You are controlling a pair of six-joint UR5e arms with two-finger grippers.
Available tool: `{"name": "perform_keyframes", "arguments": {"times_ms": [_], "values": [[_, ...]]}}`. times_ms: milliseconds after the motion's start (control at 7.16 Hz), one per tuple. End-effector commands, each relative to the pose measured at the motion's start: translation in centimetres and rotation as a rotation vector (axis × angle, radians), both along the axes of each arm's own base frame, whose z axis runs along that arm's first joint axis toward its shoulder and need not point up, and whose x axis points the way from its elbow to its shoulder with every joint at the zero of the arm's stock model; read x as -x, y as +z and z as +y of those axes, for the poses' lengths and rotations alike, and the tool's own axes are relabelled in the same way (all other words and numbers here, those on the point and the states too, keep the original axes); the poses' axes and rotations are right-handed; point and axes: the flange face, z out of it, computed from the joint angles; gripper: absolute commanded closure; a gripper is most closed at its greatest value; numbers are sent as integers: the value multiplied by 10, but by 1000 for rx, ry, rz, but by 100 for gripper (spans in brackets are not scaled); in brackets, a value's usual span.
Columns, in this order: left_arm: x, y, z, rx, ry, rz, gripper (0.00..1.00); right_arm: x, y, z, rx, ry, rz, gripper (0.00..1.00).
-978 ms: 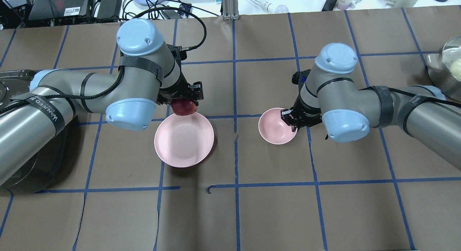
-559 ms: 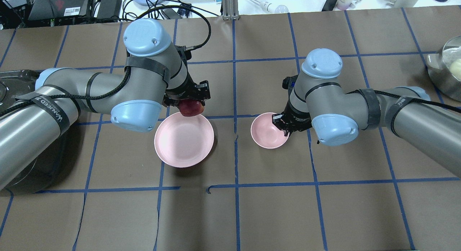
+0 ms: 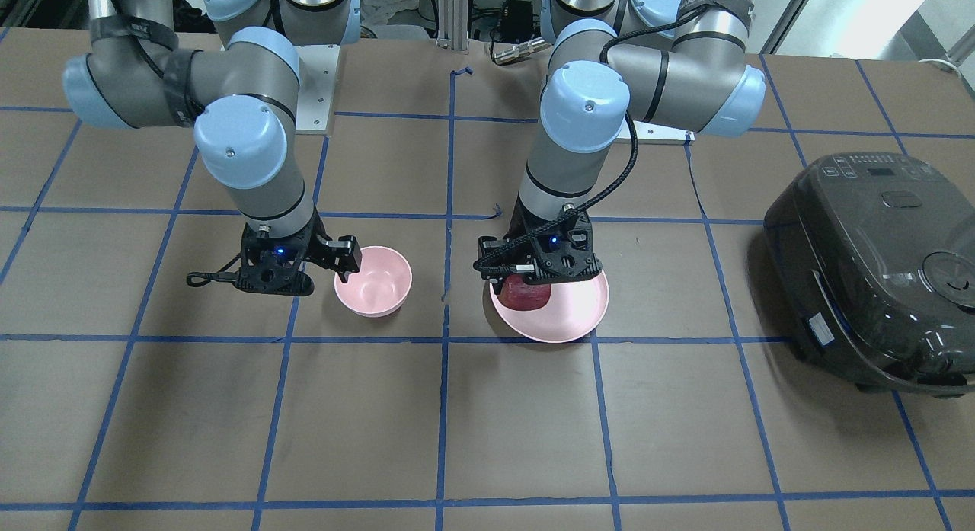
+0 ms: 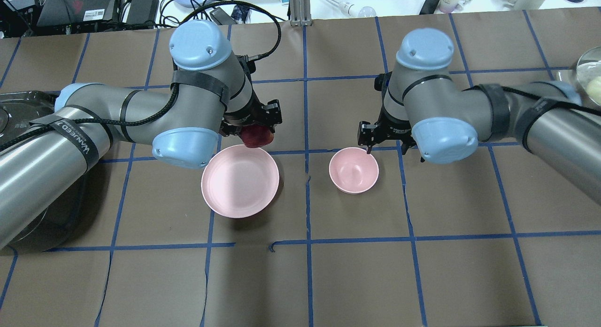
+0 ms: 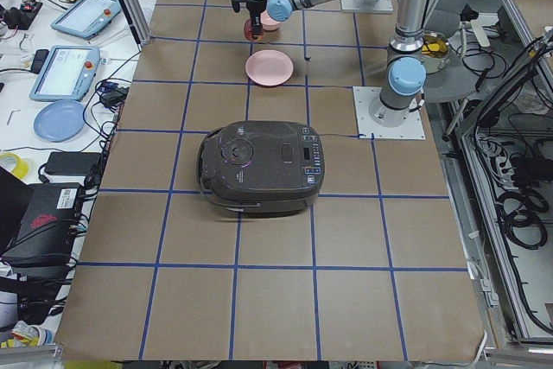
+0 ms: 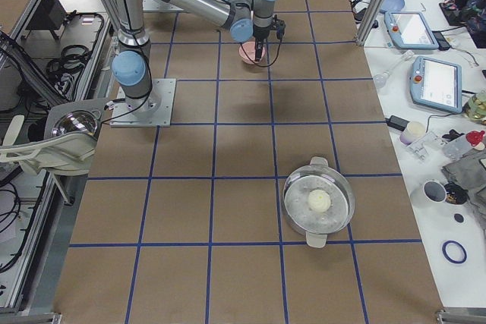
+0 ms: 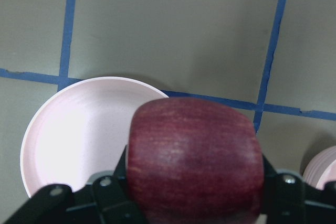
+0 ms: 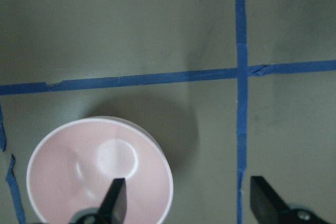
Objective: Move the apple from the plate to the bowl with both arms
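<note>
Apple (image 4: 257,138): dark red, clamped in the left gripper, left of centre in the overhead view, over the plate's upper-right rim; fills the lower centre of the left wrist view (image 7: 194,161).
Left gripper (image 4: 256,133): jaws closed on the apple's two sides, black fingers (image 7: 113,190) pressed to its flanks; blue light lit in the front-facing view.
Plate (image 4: 235,186): pale pink, flat on the table, centre-left of the overhead frame; nothing lying on it; lower left of the left wrist view, under the apple.
Bowl (image 4: 353,170): pale pink, upright on the table, just right of centre in the overhead view, well apart from the plate; nothing inside; lower left of the right wrist view (image 8: 100,171).
Right gripper (image 8: 189,205): jaws spread wide, gripping nothing; one finger (image 8: 115,198) over the bowl's inside, the other over bare paper to the right; contact with the rim cannot be told.
Table (image 4: 357,275): brown paper with a grid of blue tape.
Rice cooker (image 3: 868,264): dark, lid shut, right side of the front-facing view, well apart from the plate.
Steel pot (image 6: 317,201): glass-lidded, lower centre of the exterior right view, far from both arms.
</note>
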Motion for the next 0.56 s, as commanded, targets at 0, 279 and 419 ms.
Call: {"name": "perform_keyframes", "arguments": {"times_ms": [0, 279, 419], "values": [[33, -1, 13, -13, 43, 52, 100, 2, 153, -1, 35, -2, 11, 0], [93, -29, 23, -4, 61, 75, 100, 0, 231, -2, 101, 0, -4, 0], [121, -41, 31, -8, 71, 79, 100, -2, 225, -2, 91, 6, 2, 0]]}}
